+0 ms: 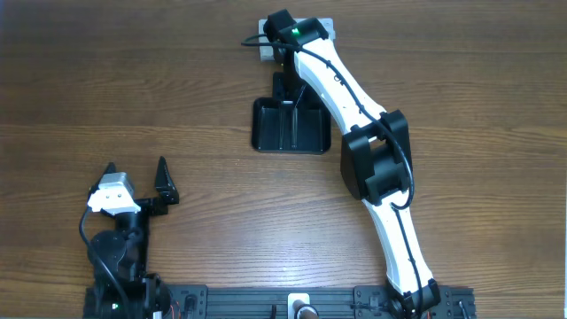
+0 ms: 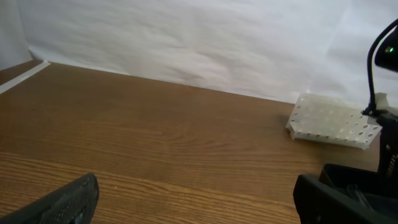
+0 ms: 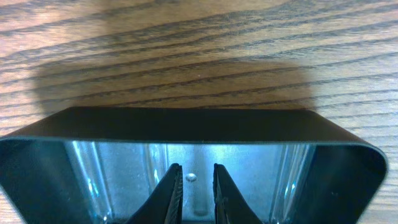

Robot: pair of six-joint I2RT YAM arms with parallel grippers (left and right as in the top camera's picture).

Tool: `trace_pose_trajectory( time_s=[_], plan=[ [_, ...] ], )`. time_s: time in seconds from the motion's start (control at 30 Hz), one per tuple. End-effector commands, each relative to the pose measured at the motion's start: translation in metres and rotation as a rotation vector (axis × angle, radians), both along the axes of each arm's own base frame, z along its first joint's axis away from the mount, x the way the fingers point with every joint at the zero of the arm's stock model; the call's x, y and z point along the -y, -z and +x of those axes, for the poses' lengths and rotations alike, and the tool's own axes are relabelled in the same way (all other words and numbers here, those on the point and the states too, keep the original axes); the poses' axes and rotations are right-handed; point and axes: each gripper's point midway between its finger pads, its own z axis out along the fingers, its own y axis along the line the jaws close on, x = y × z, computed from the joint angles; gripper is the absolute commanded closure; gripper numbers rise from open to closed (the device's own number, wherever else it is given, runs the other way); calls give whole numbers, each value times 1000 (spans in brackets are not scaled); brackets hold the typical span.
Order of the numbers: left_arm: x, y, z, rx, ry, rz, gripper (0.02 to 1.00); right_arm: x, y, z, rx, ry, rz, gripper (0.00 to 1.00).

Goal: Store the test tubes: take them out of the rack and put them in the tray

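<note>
The left gripper (image 1: 135,166) rests near its own base at the left of the wooden table (image 1: 461,71), its fingers spread wide and holding nothing, well apart from the work. It is best left where it is.

At the middle of the table lies the black tray (image 1: 312,135), and just beyond it the white rack (image 2: 333,121), partly covered by the right arm. The right gripper (image 3: 191,186) hangs over the tray's inside, fingers narrow, with a small pale round spot between them. I judge this to be the tip of a clear test tube (image 3: 191,178) clamped there, though the glass is hard to make out. Other test tubes (image 3: 87,168) seem to lie along the tray's floor on both sides of the fingers.

The step in hand appears to be setting this tube down. To do it well, bring the tube low over a free lane between those already lying there. Keep it in line with them and clear of the tray's wall. Open the fingers only when the glass is almost on the floor, so it neither drops nor rolls onto its neighbours. Then lift straight up.
</note>
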Motion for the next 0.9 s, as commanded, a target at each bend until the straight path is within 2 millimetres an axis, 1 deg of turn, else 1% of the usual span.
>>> trace_pose_trajectory(
  time_s=[0.03,0.3,0.37,0.4,0.43,0.57,0.6,0.67,0.8,0.9],
  plan=[
    [3,2,0,-4,15,14,20,6,-2,0,13,9,-12,989],
    [3,2,0,-4,15,14,20,8,11,-2,2,11,-18,991],
    [3,2,0,-4,15,14,20,9,14,-3,-1,11,-19,972],
    [3,2,0,-4,15,14,23,9,14,-3,-2,11,-20,921],
    [3,2,0,-4,15,14,20,9,14,-3,-2,11,-19,849],
    [3,2,0,-4,15,14,20,8,14,-1,8,11,-15,698],
    [3,2,0,-4,15,14,23,7,12,0,11,11,-12,676],
    [3,2,0,-4,15,14,20,5,8,3,22,11,-3,660],
    [3,2,0,-4,15,14,20,2,-13,10,61,10,16,658],
    [3,2,0,-4,15,14,20,0,-45,16,104,-9,35,652]
  ],
)
